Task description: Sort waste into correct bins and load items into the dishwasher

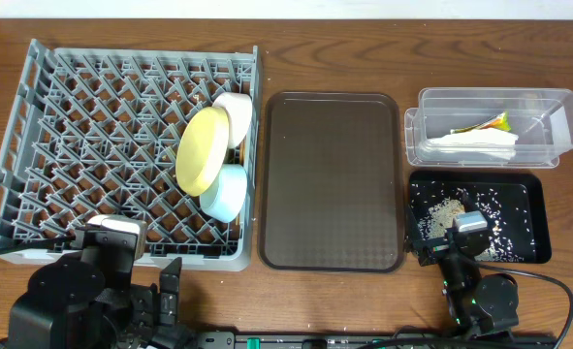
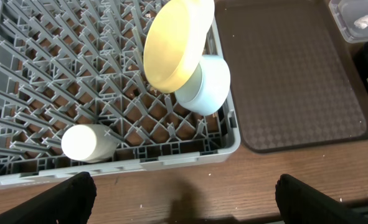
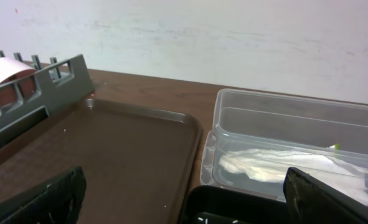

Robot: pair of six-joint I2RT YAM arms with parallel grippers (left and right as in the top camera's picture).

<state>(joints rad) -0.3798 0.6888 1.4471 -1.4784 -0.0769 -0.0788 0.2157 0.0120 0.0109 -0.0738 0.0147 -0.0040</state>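
Note:
The grey dish rack [image 1: 73,145] holds the yellow plate [image 1: 202,148] on edge, the white bowl [image 1: 235,114] behind it and the light blue bowl [image 1: 225,192] in front; the plate and the light blue bowl also show in the left wrist view [image 2: 171,46]. I cannot make out the chopsticks. The clear tub [image 1: 562,145] holds the white napkin [image 1: 475,145] and the green-yellow wrapper [image 1: 496,121]. The black tray [image 1: 530,194] holds rice scraps [image 1: 446,211]. My left gripper [image 2: 184,202] is open and empty over bare table in front of the rack. My right gripper [image 3: 190,199] is open and empty at the black tray's front left corner.
The dark brown serving tray [image 1: 330,179] lies between the rack and the bins, with nothing on it. A white cylindrical object [image 2: 84,143] lies in the rack's front row. Both arm bases [image 1: 63,301] sit along the table's front edge.

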